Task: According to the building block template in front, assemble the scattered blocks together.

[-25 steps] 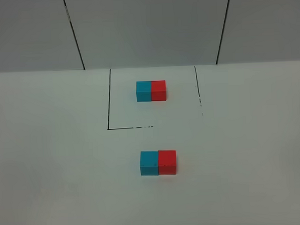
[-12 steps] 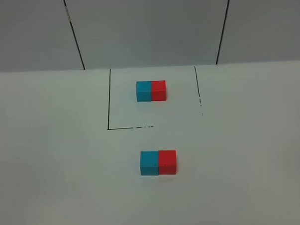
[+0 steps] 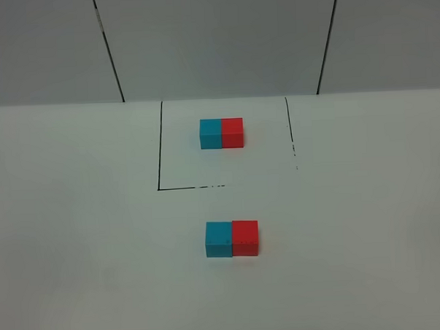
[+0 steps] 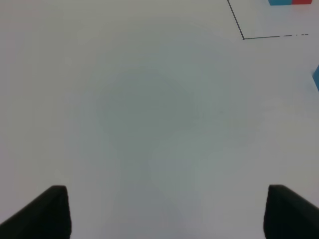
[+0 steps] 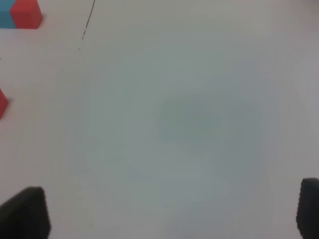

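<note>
Even, soft, diffuse light fills all three views, with no glare or hot spots. In the exterior high view the picture is sharp: the two cyan cubes (image 3: 218, 238) and the two red cubes (image 3: 246, 238) have crisp edges and throw only a faint, short shadow on the white table (image 3: 77, 237). Both wrist views are softer and slightly hazy. A dim grey patch of shade lies on the table in each, and the dark fingertips (image 4: 42, 214) at the frame edge are blurred.
</note>
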Available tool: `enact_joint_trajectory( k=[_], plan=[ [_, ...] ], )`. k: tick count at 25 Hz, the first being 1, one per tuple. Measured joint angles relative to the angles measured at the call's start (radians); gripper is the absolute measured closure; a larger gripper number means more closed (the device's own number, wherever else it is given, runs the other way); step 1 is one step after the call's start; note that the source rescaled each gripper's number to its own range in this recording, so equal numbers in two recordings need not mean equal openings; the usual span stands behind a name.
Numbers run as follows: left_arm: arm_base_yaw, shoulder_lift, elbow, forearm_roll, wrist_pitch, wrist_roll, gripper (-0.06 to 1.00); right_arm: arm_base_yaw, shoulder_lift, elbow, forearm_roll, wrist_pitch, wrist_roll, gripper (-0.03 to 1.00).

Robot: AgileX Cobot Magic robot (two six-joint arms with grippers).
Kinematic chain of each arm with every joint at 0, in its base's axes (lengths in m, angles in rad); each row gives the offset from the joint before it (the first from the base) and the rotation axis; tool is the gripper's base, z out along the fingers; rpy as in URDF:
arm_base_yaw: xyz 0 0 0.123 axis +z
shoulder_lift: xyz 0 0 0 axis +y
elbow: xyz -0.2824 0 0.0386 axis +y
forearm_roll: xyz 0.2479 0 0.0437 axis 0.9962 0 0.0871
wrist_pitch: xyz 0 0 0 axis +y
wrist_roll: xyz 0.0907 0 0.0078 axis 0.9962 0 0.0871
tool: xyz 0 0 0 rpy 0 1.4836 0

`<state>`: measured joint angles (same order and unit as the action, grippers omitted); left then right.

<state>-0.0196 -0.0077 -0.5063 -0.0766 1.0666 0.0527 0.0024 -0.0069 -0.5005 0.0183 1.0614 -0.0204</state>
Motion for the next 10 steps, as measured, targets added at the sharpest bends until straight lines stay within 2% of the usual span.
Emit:
enact_joint_trajectory(
  k=[10],
  plan=[
    [0.0, 0.0, 0.0, 0.0, 0.0, 0.0, 0.3, 0.0, 0.0, 0.0, 0.001, -0.001, 0.0, -0.03]
  ],
)
